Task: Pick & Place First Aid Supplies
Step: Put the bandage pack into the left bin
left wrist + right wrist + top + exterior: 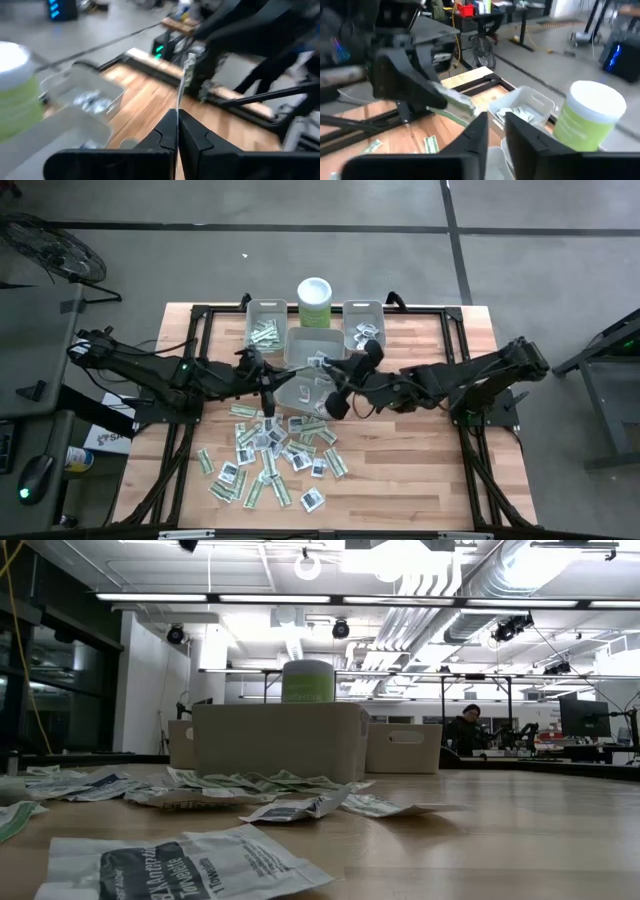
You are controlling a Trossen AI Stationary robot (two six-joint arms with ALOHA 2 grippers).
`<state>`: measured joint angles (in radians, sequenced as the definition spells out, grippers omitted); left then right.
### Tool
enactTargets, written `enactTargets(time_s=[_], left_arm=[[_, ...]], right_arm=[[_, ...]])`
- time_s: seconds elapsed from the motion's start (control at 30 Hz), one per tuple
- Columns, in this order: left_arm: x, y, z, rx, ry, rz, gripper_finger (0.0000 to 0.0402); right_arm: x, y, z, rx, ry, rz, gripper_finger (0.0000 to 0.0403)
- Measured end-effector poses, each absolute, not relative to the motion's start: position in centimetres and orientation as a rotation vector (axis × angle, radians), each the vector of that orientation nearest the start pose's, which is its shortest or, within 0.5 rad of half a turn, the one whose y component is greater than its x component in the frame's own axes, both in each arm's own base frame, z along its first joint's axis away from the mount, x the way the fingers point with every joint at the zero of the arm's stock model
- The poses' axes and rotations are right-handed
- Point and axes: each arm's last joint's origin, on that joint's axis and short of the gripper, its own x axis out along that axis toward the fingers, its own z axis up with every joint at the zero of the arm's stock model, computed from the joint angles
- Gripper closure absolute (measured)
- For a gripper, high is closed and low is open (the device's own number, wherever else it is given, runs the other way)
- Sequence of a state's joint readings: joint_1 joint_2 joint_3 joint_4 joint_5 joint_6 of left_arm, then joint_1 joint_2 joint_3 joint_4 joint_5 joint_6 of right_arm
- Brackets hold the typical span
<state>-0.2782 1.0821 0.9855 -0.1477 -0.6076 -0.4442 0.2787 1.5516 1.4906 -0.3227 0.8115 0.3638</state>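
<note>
Left claw (pixel 176 117) pinching strip packet (pixel 188 67), green canister (pixel 15 95) nearby

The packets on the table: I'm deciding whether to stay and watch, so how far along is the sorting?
Early going. Done: the two small back bins each hold a few packets. In hand: the left gripper pinches one thin strip edge-on above the middle bin, and the right gripper hovers there with its jaws slightly apart. Left: dozens of packets scattered on the near table.
</note>
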Motion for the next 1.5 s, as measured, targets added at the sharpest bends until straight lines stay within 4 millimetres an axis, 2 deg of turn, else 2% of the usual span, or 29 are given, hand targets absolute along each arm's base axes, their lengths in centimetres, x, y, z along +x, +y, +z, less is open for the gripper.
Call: enactTargets(time_s=[0.2,0.37,0.6,0.77,0.97,1.23,1.5], left_arm=[[22.8,-2.5,33.6,-0.490,0.262,0.466,0.0401],[22.6,0.6,32.5,-0.574,0.375,0.538,0.0401],[21.2,6.3,30.9,-0.661,0.550,0.634,0.0401],[20.4,10.6,29.8,-0.714,0.606,0.661,0.0401],[20.0,14.5,27.7,-0.782,0.680,0.717,0.0401],[19.8,18.2,24.4,-0.863,0.780,0.775,0.0402],[19.5,20.2,22.3,-0.915,0.840,0.799,0.0401]], right_arm=[[30.9,5.1,39.0,0.268,0.299,-0.610,0.0257],[29.3,4.2,39.6,0.284,0.355,-0.587,0.0221],[28.8,4.1,39.4,0.264,0.396,-0.592,0.0219],[28.7,4.0,39.3,0.276,0.405,-0.596,0.0217],[28.6,4.0,39.1,0.277,0.428,-0.608,0.0218],[28.5,4.0,39.0,0.281,0.428,-0.614,0.0218],[28.5,4.0,39.0,0.278,0.430,-0.617,0.0219]])
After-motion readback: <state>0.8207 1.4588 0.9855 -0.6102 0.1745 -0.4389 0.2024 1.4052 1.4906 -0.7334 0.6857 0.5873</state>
